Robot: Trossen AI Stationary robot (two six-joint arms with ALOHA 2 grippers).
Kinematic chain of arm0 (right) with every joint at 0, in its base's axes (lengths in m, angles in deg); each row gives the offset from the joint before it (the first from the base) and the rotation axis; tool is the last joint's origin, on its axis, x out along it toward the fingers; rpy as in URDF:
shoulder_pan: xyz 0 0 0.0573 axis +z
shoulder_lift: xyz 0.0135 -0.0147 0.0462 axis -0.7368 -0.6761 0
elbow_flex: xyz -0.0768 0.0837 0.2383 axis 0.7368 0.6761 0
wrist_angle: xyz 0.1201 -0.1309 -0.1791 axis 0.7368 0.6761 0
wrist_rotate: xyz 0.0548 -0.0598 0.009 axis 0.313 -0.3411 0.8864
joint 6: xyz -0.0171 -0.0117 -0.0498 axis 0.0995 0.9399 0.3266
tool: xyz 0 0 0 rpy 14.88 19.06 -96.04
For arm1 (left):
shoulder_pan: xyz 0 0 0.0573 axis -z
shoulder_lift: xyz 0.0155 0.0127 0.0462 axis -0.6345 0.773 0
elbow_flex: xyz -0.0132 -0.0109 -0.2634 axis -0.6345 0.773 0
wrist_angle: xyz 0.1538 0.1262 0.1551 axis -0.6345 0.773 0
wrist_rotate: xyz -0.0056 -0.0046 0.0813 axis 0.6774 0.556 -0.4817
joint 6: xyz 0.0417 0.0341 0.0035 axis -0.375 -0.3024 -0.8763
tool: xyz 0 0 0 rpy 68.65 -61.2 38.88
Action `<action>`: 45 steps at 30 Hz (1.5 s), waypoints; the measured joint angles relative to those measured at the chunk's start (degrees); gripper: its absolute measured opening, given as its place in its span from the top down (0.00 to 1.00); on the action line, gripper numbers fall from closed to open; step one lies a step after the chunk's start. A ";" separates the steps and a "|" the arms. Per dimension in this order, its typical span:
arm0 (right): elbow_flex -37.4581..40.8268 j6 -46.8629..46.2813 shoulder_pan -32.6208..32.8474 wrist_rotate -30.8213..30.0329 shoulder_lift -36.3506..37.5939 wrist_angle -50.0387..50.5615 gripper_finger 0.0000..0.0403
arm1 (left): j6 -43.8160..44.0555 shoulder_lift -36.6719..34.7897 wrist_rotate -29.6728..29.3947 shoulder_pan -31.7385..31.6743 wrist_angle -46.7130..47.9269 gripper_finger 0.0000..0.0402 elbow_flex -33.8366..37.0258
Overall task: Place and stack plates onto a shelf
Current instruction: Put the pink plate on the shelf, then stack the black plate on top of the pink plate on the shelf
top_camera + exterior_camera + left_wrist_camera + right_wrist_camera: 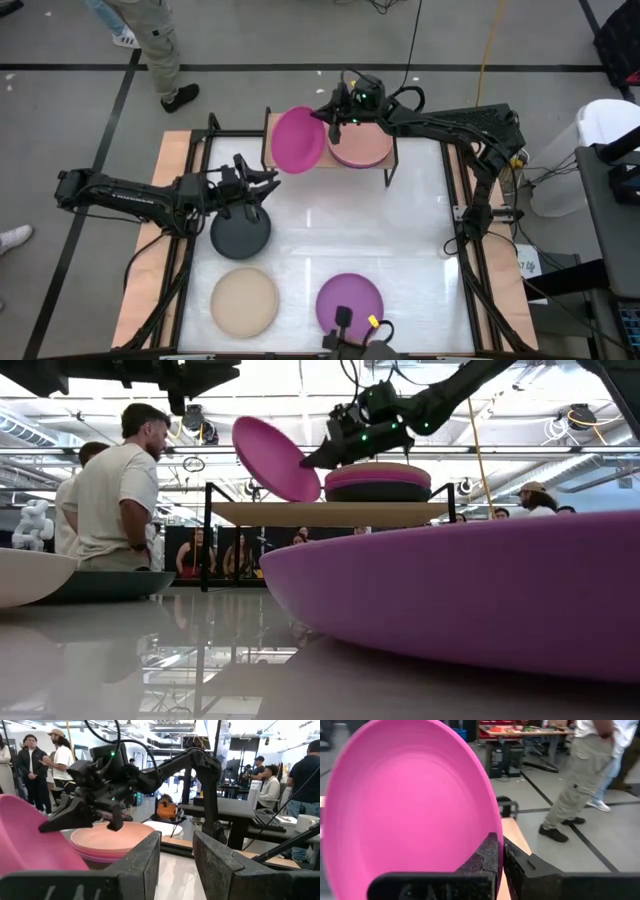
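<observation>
A magenta plate (297, 140) hangs tilted over the left half of the shelf (392, 163), its rim pinched between the pressed-together fingers of the right end effector (327, 118). In the right wrist view the plate (405, 795) fills most of the frame, with its edge clamped between the two dark fingers (487, 857). In the low view it (272, 457) leans steeply above the shelf's light wood top (270, 513), not resting flat.

Just beside it, on the right half of the shelf, sits a stack of plates with a salmon pink plate (362, 148) on top; the low view shows a magenta layer and a dark layer beneath (378, 482).

The right arm (450, 122) reaches from the right side of the table (420, 220) across to the shelf at the far edge.

The left end effector (262, 190) hovers with its fingers spread apart high above the table, well clear of a black-grey plate (240, 234) lying on it. The left arm (130, 195) stretches in from the left.

Nearer the front edge lie a beige plate (244, 301) and a purple plate (349, 301), apart from each other.
</observation>
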 joint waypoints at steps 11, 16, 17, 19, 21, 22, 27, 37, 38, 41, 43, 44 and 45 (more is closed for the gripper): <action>-0.04 -1.00 -1.05 -5.44 -2.90 -2.81 1.00 | 0.10 0.00 0.00 0.04 0.12 0.70 0.00; 0.00 -0.60 -1.31 -5.69 -3.21 -2.12 0.96 | 0.12 0.00 0.00 0.04 0.31 0.70 0.00; 0.02 -0.47 -1.33 -5.74 -3.22 -1.81 0.95 | 0.14 0.00 0.00 0.04 0.40 0.70 0.00; 0.02 -0.43 -1.47 -5.74 -3.22 -1.12 0.94 | 0.40 0.00 0.00 0.07 0.48 0.70 0.00; 0.02 -0.44 -1.57 -5.76 -3.22 -0.32 0.93 | 0.62 0.00 0.00 0.07 0.47 0.70 0.00; 0.02 -0.42 -1.57 -5.79 -3.22 0.16 0.93 | 0.64 0.00 0.00 0.08 0.47 0.70 0.00; 0.04 0.29 -1.57 -7.98 -3.22 1.03 0.93 | 0.69 0.00 0.00 0.11 0.47 0.70 0.00; 0.13 -1.00 -1.47 0.01 4.76 5.44 0.93 | 1.65 0.00 0.00 0.10 2.42 0.70 0.00; 0.11 -0.50 -1.40 1.56 6.84 7.30 0.93 | 1.98 0.00 0.00 0.18 3.24 0.70 0.00; 0.28 2.12 -1.05 5.28 13.84 15.79 0.93 | 2.69 0.00 -0.20 0.81 6.52 0.70 -0.13; 2.32 4.92 -0.33 5.51 19.18 20.51 0.93 | 3.54 0.46 -0.46 1.47 10.76 0.70 -1.35; 4.14 6.33 0.23 5.48 22.20 21.65 0.93 | 3.93 1.00 -1.08 1.88 13.09 0.70 -2.32; 6.56 7.26 0.80 5.43 25.00 21.88 0.93 | 4.29 1.65 -1.73 2.29 15.77 0.70 -3.38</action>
